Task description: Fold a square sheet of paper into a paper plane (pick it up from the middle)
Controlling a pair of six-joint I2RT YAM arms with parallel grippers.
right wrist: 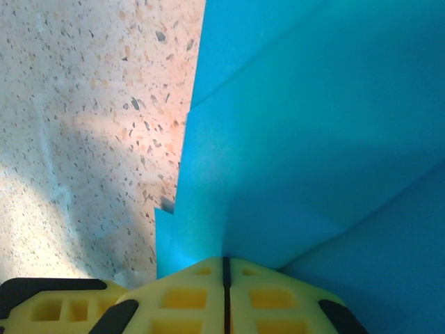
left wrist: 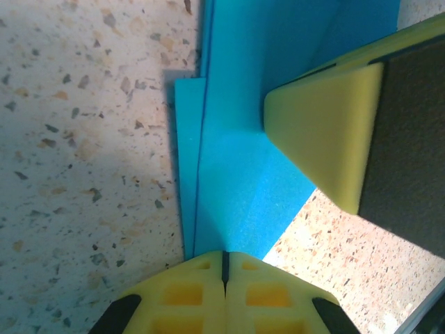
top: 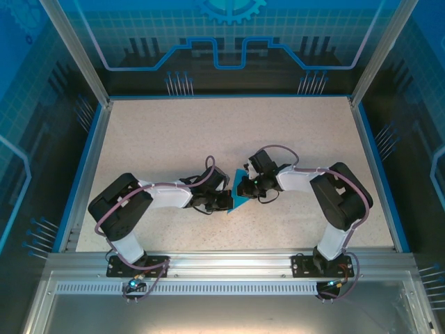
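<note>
The teal-blue sheet of paper (top: 238, 198) lies folded in layers on the speckled table between the two arms. In the left wrist view the paper (left wrist: 236, 139) is flat, with a crease down its left side. My left gripper (left wrist: 224, 256) is shut, its tips at the paper's near edge. One yellow finger of the right gripper (left wrist: 327, 132) rests on the paper's right part. In the right wrist view the paper (right wrist: 292, 139) shows stepped layers, and my right gripper (right wrist: 224, 261) is shut with its tips against it. I cannot tell whether either gripper pinches any paper. From above, both grippers (top: 226, 202) (top: 245, 189) meet at the sheet.
The speckled table (top: 229, 132) has blue rails along its sides and an aluminium frame (top: 222, 264) at the near edge. A yellow finger of the left gripper (right wrist: 55, 306) sits close beside the right gripper's fingers.
</note>
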